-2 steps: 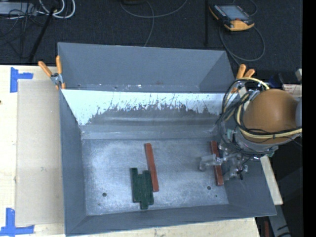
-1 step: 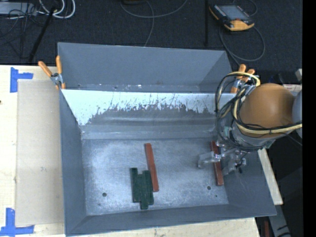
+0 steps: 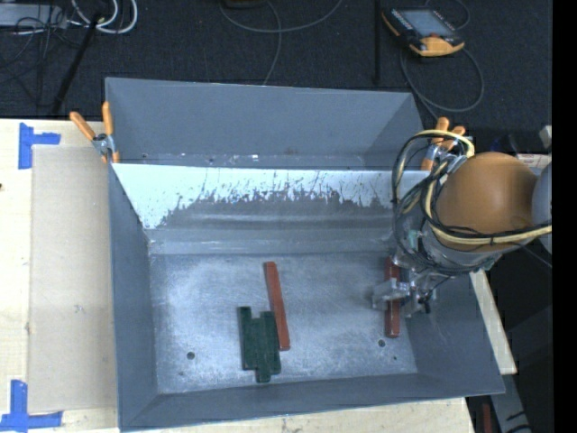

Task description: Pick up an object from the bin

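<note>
My gripper (image 3: 398,297) is low over the right side of the bin floor, right above a short reddish-brown stick (image 3: 393,323). The stick lies roughly along the view's vertical. Its lower end pokes out below the gripper and a bit of its upper end shows above it. The gripper covers the stick's middle. Further left, an orange-brown stick (image 3: 276,305) lies near the middle of the floor. A dark green flat block (image 3: 259,342) rests against that stick's lower left side.
The arm with its orange dome and looped cables comes in over the bin's right wall. The sloped right wall stands close beside the gripper. Bare floor stretches between the reddish-brown stick and the two things in the middle.
</note>
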You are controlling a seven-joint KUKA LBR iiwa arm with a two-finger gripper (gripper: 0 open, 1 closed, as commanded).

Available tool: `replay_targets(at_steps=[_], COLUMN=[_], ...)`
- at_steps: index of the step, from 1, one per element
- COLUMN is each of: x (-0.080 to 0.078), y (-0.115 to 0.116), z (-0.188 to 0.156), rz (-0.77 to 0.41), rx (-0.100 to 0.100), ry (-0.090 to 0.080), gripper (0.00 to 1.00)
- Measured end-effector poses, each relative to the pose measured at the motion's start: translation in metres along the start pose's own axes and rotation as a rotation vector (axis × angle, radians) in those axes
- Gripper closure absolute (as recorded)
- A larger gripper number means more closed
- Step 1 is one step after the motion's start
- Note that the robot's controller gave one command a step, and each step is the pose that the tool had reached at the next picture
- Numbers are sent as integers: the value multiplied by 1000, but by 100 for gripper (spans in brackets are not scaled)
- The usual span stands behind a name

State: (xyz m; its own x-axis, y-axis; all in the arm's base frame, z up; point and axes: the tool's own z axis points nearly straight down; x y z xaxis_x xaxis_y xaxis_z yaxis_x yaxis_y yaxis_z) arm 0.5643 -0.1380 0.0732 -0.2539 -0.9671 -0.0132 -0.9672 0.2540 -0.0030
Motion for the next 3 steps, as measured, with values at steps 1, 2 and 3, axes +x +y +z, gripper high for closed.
replay_targets(at_steps=[1, 2, 3], x=[-1, 0, -29], y=[0, 0, -10], z=[1, 0, -142], rz=[2, 2, -19], rx=[-1, 0, 4], ry=[-2, 0, 10], gripper=[0, 100, 100])
